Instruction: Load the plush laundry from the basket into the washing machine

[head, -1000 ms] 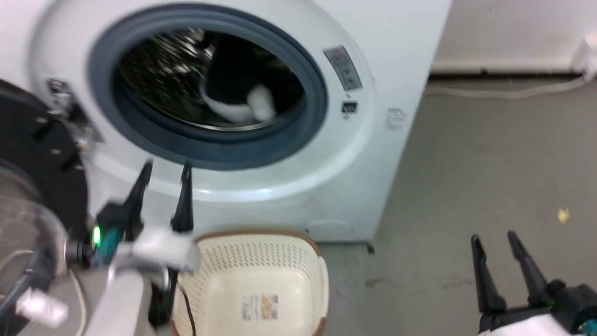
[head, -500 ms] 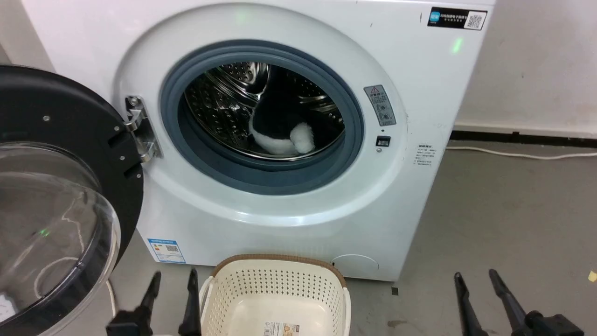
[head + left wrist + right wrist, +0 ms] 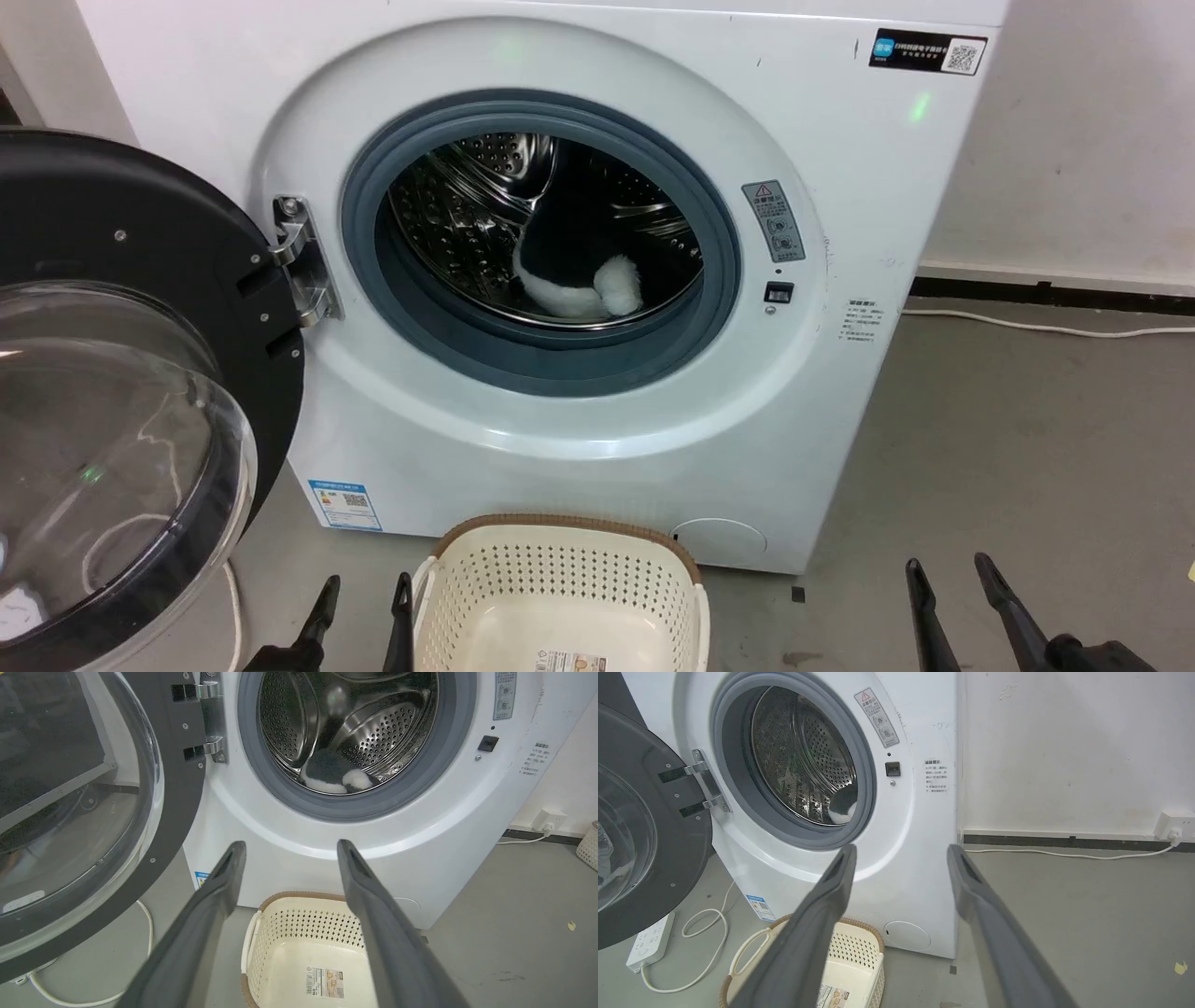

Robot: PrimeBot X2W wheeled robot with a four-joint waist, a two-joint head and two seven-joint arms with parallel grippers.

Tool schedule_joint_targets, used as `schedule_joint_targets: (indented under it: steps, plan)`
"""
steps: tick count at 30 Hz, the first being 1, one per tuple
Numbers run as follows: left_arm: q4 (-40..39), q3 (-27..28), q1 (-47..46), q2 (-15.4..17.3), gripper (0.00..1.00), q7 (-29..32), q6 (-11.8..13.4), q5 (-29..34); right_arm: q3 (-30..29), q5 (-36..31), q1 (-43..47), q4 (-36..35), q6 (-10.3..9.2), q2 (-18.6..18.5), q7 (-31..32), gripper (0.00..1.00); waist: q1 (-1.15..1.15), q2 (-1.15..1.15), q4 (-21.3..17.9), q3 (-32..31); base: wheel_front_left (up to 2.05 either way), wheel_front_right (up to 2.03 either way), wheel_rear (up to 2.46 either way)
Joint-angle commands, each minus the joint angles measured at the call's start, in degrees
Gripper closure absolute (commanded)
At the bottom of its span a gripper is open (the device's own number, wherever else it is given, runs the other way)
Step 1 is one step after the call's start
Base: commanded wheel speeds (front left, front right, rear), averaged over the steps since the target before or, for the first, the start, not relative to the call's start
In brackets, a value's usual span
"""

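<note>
plush laundry (image 3: pixel 579 275) inside washing machine (image 3: pixel 840 205), center; door (image 3: pixel 140 233) open at left edge; basket (image 3: pixel 560 551) bottom center between released left tool (image 3: pixel 366 611) and released right tool (image 3: pixel 952 597); floor (image 3: pixel 1027 448) lower right.

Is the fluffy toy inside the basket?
No, the basket holds just its label; the plush laundry lies inside the washing machine drum.

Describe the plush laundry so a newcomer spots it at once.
Find the big white washing machine with its door swung open. Through its grey ring, the plush laundry lies low in the steel drum. It is fluffy black-and-white against shiny perforated metal.
</note>
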Motion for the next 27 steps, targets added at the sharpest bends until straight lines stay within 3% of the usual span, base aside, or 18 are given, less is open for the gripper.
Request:
schedule_joint_targets:
  steps: [1,27]
  plan:
    - [-0.06,-0.01,0.02,0.00,1.00,0.00,0.00,-0.02,0.00,0.00,0.00,0.02,0.00,0.00,0.00,1.00,0.00,0.00,0.03,0.00,0.00,0.00,0.00]
    - [-1.81,1.41,-1.21,-1.20,1.00,2.61,-0.66,2.47,-0.21,-1.75,-1.95,-0.61,-0.01,0.06,2.65,1.00,0.00,0.00,-0.58,0.77,0.00,0.00,0.00]
